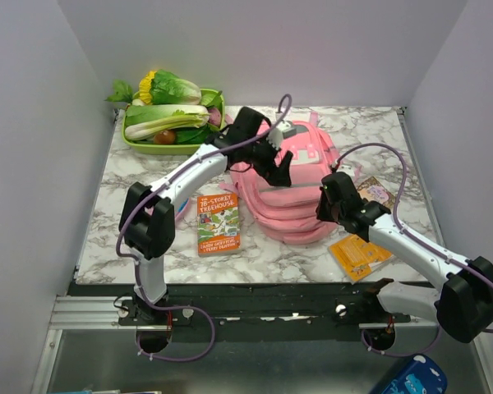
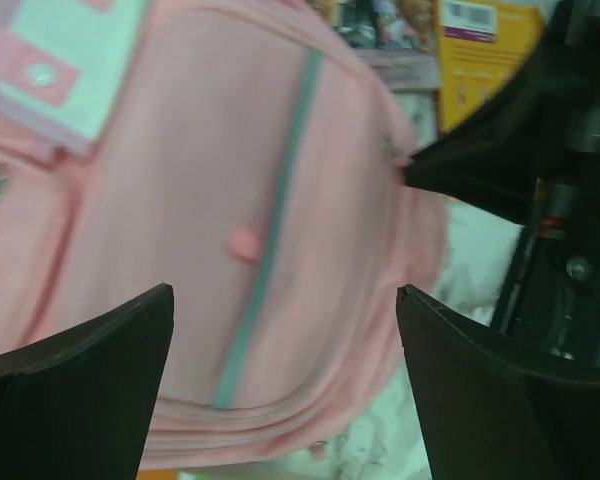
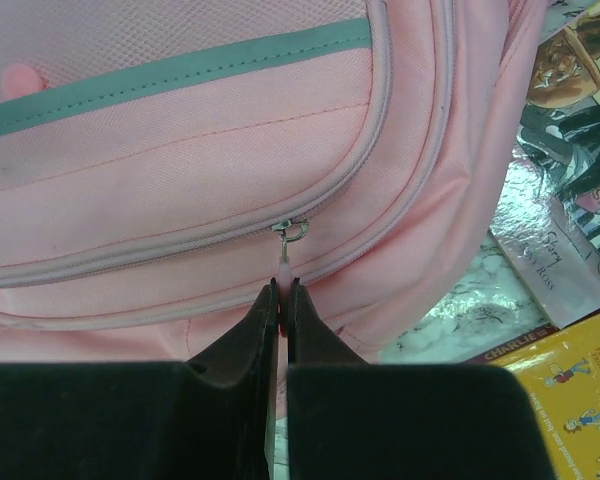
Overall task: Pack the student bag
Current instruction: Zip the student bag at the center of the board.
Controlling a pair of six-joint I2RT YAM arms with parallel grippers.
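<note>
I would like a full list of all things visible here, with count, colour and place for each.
student bag: one, pink, middle of the table
zip pull: one, pink, on a bag zip
Treehouse book: one, orange-green, left of the bag
yellow book: one, yellow, right of the bag
illustrated book: one, multicoloured, beside the yellow book
tray: one, green, far left corner, holding vegetables
blue case: one, blue, off the table, near right
table: one, marbled white-grey
left hand: one, black, open above the bag
right hand: one, black, shut on the zip pull
</note>
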